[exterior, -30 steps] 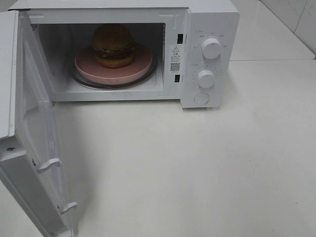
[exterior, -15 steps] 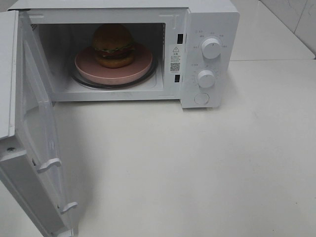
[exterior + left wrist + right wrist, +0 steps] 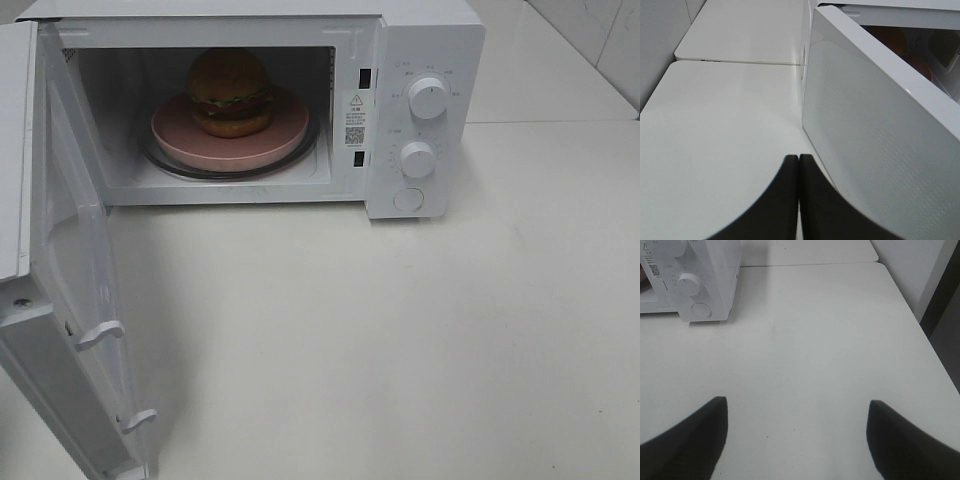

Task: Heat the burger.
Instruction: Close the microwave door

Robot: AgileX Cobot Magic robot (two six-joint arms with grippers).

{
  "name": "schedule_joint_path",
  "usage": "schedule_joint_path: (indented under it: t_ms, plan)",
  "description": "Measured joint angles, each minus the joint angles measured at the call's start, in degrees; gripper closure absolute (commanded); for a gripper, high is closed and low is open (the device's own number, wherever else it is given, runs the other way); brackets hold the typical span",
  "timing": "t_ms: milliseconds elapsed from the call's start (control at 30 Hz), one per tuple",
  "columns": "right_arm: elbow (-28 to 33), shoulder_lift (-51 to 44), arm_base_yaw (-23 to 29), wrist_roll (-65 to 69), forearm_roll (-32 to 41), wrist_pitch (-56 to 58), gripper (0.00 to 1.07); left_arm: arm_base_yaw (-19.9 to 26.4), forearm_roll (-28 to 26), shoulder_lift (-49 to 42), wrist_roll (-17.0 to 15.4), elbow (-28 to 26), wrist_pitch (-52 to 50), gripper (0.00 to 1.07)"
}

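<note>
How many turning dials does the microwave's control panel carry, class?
2. The upper dial sits high on the control panel; the lower dial is beneath it. The round button below them is no dial. None looks hidden.

Burger (image 3: 229, 90) on plate (image 3: 178, 137) inside microwave (image 3: 440, 45)

The microwave door (image 3: 70, 270) stood wide open, reaching toward seven o'clock in the high view. The cavity (image 3: 305, 70) faced six o'clock unblocked. Inside, the burger (image 3: 230, 92) on its pink plate (image 3: 285, 135) took most of the floor. The table (image 3: 400, 340) in front offered passage. My left claw (image 3: 798, 156), pads together, hung just beside the door's outer face. My right claw (image 3: 797, 401), jaws apart, faced bare table.
</note>
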Motion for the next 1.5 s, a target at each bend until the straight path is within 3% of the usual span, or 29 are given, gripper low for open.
schedule_joint_path:
  t_ms: [267,733,1067,1167,1233,1267,1333,1400,1433,1467,1500]
  plan:
    - [0.0,0.0,0.0,0.0,0.0,0.0,0.31,0.0,-0.11,2.29,2.18,6.7,-15.93,1.06]
    - [0.0,0.0,0.0,0.0,0.0,0.0,0.31,0.0,-1.72,2.64,2.41,18.68,-38.56,1.06]
    - [0.0,0.0,0.0,0.0,0.0,0.0,0.31,0.0,-1.89,9.0,2.41,20.11,-44.98,1.06]
    - [0.0,0.0,0.0,0.0,0.0,0.0,0.31,0.0,-1.89,13.12,1.49,20.11,-47.9,1.06]
    - [0.0,0.0,0.0,0.0,0.0,0.0,0.31,0.0,0.46,18.68,-1.89,20.11,-52.08,1.06]
    - [0.0,0.0,0.0,0.0,0.0,0.0,0.31,0.0,0.46,18.68,-1.89,20.11,-52.08,1.06]
    - [0.0,0.0,0.0,0.0,0.0,0.0,0.31,0.0,5.56,23.09,-5.73,20.11,-54.89,1.06]
    - [0.0,0.0,0.0,0.0,0.0,0.0,0.31,0.0,7.39,24.47,-6.99,20.11,-55.98,1.06]
    - [0.0,0.0,0.0,0.0,0.0,0.0,0.31,0.0,12.26,26.81,-10.43,20.11,-58.56,1.06]
    - [0.0,0.0,0.0,0.0,0.0,0.0,0.31,0.0,12.26,26.81,-10.43,20.11,-58.56,1.06]
    - [0.0,0.0,0.0,0.0,0.0,0.0,0.31,0.0,14.9,28.02,-12.38,20.11,-59.64,1.06]
